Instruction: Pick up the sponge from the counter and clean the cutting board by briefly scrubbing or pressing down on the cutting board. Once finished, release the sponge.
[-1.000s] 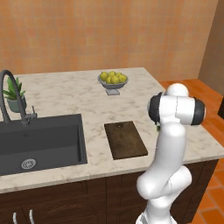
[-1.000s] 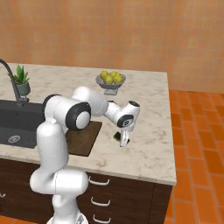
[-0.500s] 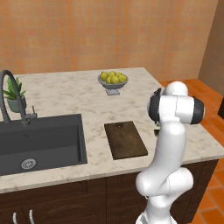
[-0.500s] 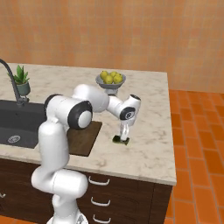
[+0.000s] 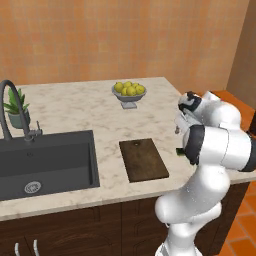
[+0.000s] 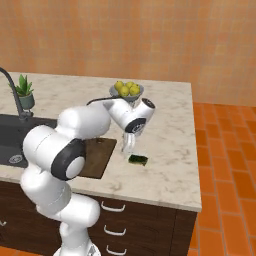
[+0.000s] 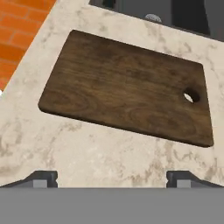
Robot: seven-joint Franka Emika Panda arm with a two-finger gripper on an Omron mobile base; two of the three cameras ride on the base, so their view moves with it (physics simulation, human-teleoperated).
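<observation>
Sponge (image 6: 138, 160) on counter (image 6: 170, 150) beside cutting board (image 6: 96, 157)

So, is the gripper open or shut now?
Open. In the hand view the fingertips stand far apart with only counter between them; the sponge lies free beside the gripper.

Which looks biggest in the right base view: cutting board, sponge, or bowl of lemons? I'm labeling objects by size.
1. cutting board, though the arm hides part of it
2. bowl of lemons, farther away, so less sure
3. sponge, clearly smallest

Glossy white rounded arm (image 6: 80, 125), dark joint bands.
</observation>
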